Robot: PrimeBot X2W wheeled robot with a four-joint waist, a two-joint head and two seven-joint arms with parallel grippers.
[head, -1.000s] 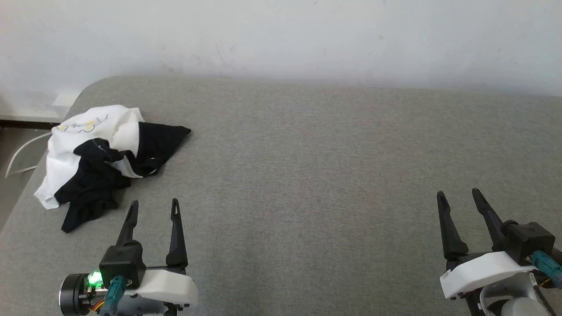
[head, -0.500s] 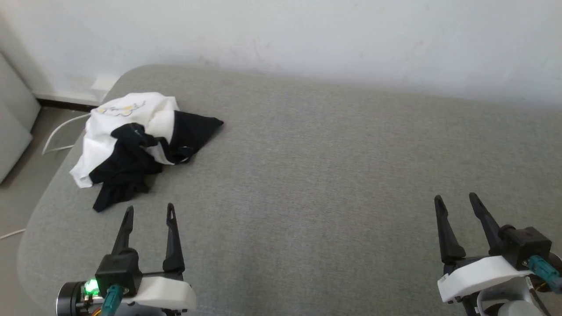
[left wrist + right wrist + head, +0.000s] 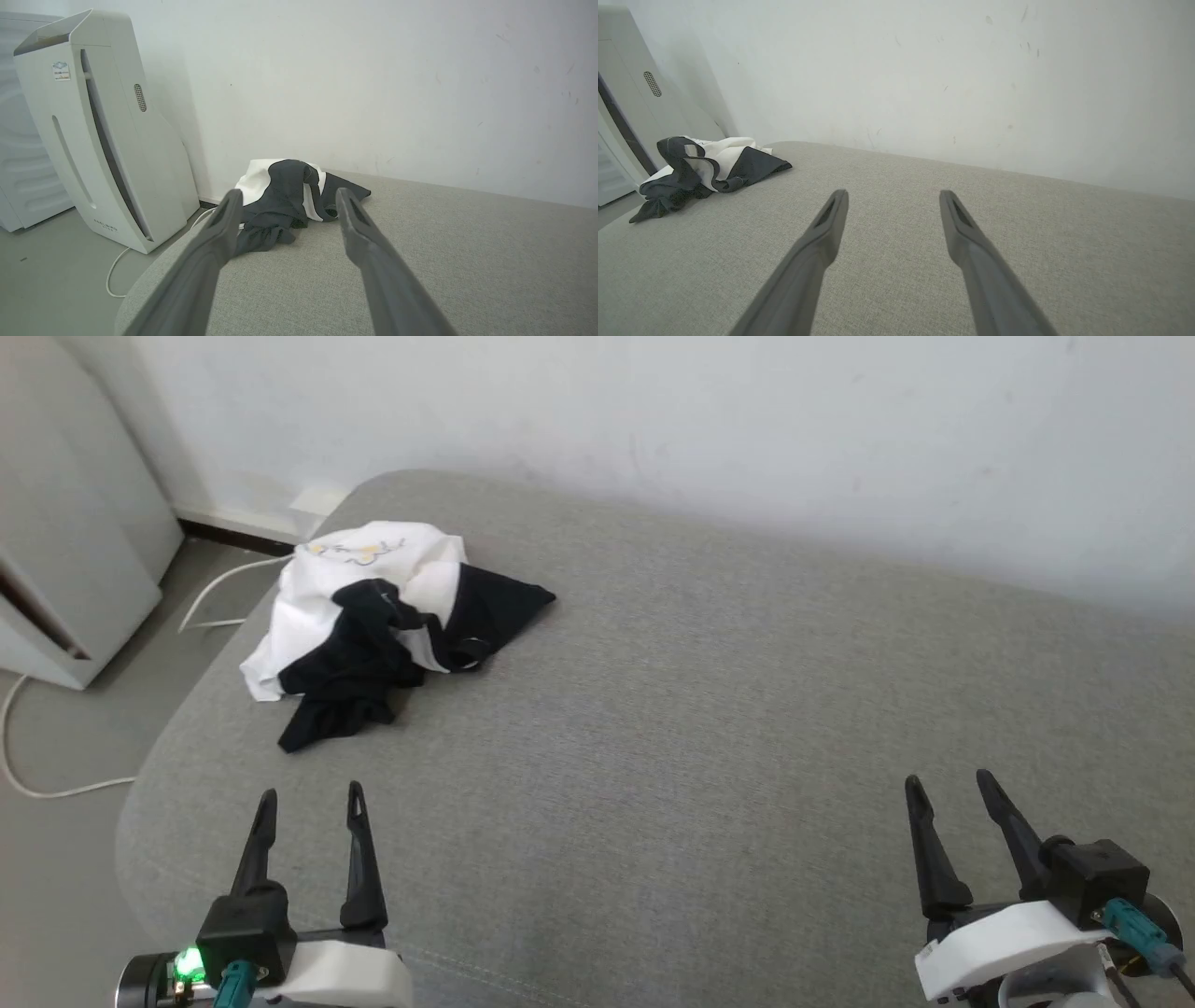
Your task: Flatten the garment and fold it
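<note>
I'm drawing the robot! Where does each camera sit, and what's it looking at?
Head: up high, looking down at the grey cushion, T-shirt upper left; left hand and right hand at the bottom.
Left wrist: looks along its two fingers straight at the T-shirt.
Right wrist: along its fingers, T-shirt far left.
All share the T-shirt.

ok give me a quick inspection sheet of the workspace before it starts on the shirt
surface: grey fabric cushion, rounded corner at far left.
job's things: garment crumpled in a heap near that corner, black sleeves tangled over the white, not flattened.
clutter: nothing seen.
hands: left hand and right hand both open, holding nothing, apart from the garment.
cables: white cable lying on the floor left of the cushion.
surroundings: white wall behind; white appliance standing on the floor at left.
</note>
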